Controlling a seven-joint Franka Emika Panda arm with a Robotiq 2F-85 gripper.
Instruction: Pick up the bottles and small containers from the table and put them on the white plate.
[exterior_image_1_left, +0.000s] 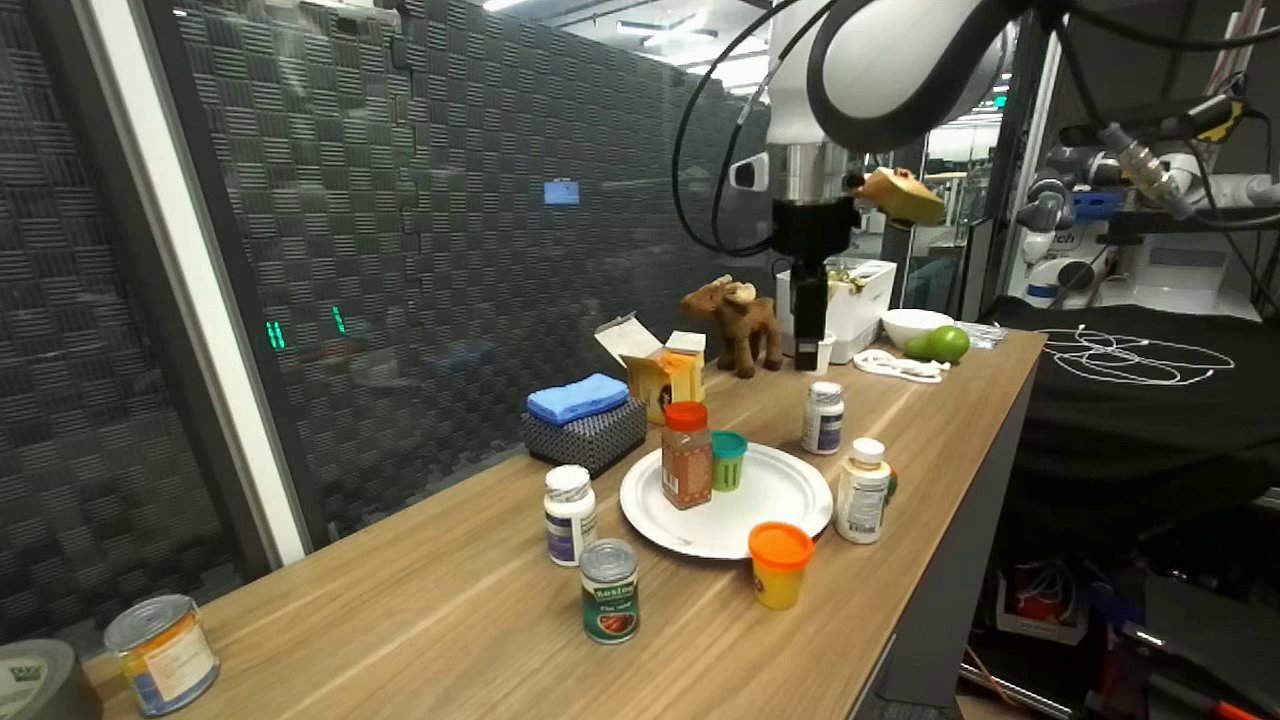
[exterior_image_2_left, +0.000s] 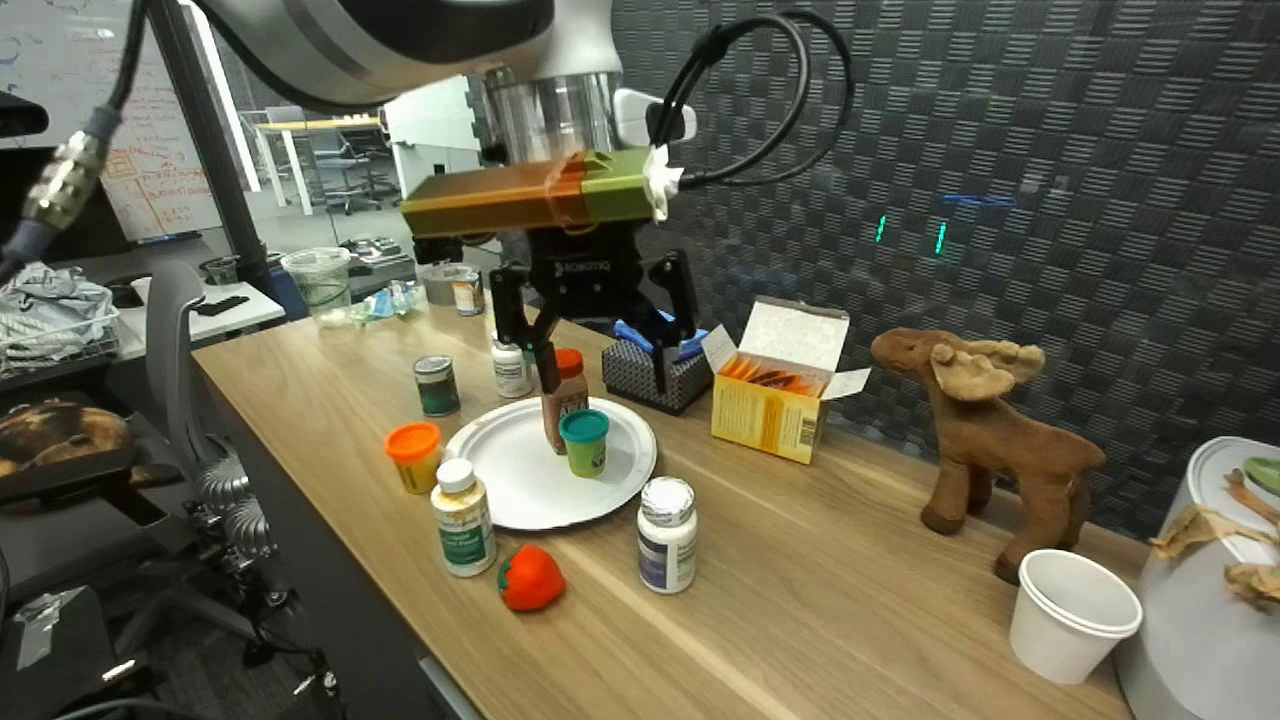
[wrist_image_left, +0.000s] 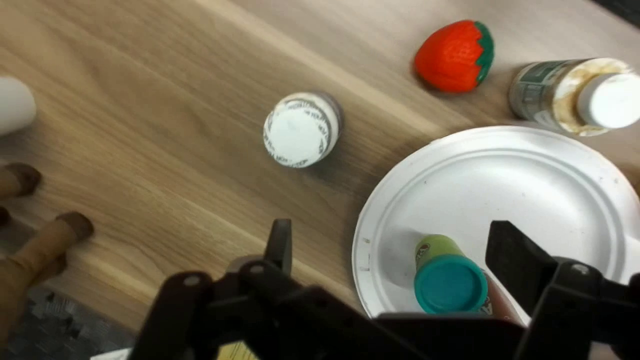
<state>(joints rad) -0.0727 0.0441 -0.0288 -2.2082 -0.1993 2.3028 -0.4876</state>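
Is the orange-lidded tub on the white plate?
No, in an exterior view the orange-lidded tub stands on the table beside the white plate.

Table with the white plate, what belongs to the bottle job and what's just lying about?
For the job: white plate, red-capped bottle, teal-lidded tub, orange-lidded tub, three white-capped bottles, perhaps green can.
Lying about: toy moose, strawberry, yellow box, blue cloth.
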